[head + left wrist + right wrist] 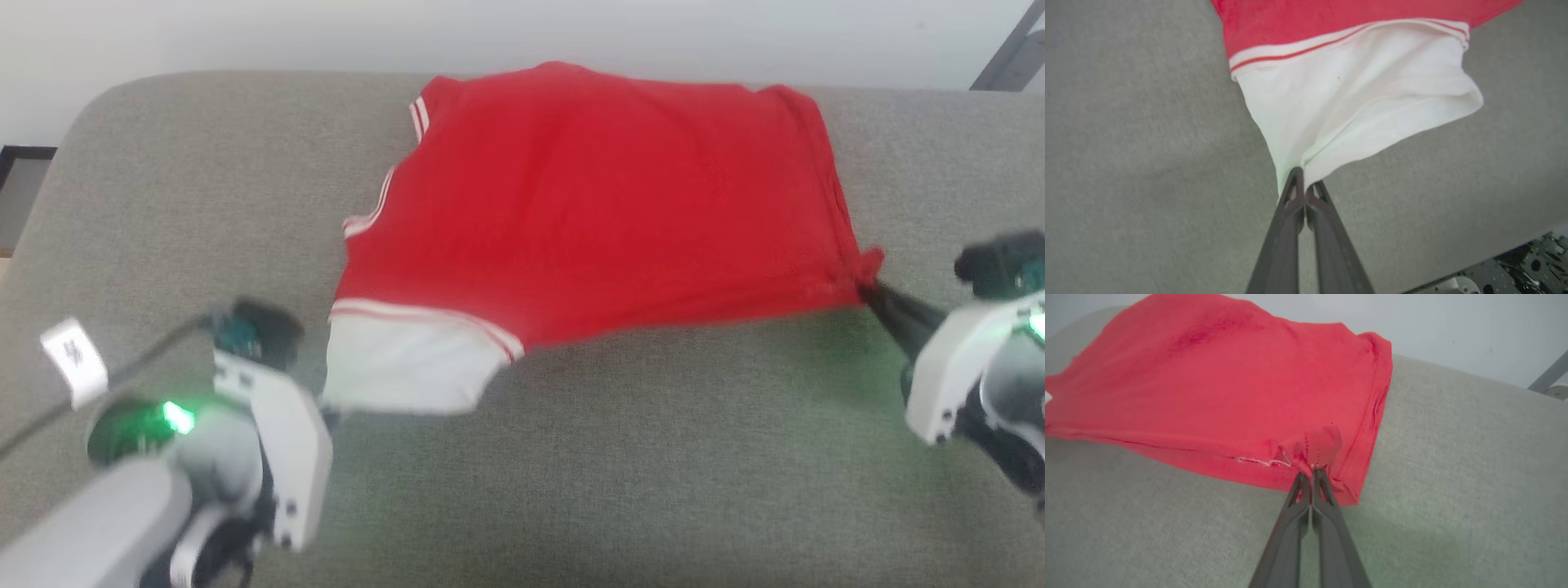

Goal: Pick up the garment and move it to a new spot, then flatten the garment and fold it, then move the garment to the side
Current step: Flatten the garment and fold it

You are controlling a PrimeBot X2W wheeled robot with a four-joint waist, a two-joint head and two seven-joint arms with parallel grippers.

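The left gripper (1303, 179) and right gripper (1311, 475) are showing long matte dark-grey fingers (1284, 245) with slotted cut-outs just behind the jaws. Farther back, glossy white wrist shells (282, 425) are glowing with small green lights (177, 417); a thin black cable (155, 349) wearing a white tag (73, 359) is hanging behind the left shell.

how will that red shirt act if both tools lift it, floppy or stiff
Probably very floppy: the garment drapes and puckers where the left tool pinches its white sleeve and the right tool pinches a red corner. Likely light, since two thin-tipped pinches hold its edges. It may drag on the textured grey cushion.
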